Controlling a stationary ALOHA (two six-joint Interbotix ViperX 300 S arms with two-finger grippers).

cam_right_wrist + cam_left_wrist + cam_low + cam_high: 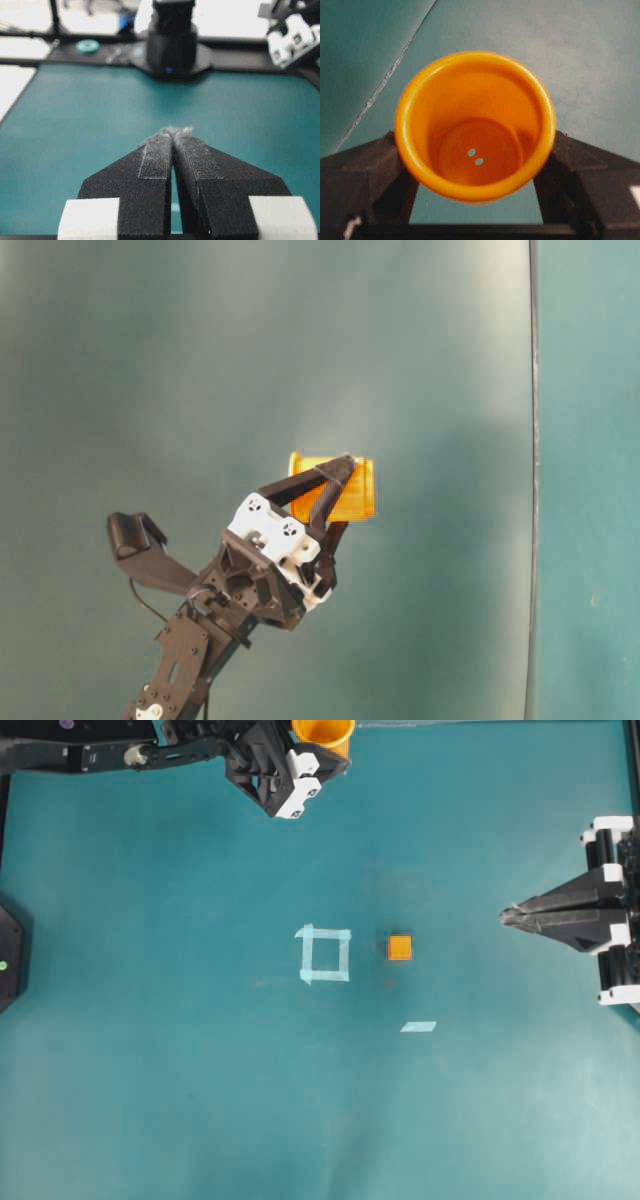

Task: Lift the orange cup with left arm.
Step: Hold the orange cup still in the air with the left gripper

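Pretty much done here: the left gripper point(338, 495) is clamping the orange cup point(322, 734) up off the mat at the overhead view's far edge, while the right gripper point(506, 917) is sitting pinched together, empty.

Two black robot arms with white blocks

The left arm point(190, 640) is made of black plates, and small screws and a thin black cable are seen on it. White blocks with dark dots are fixed by the left gripper point(335, 480), behind its black pointed fingers. The right gripper point(172, 137) is black too, its fingers point(155, 160) are covered with rough grey pads, and white blocks are set behind them.
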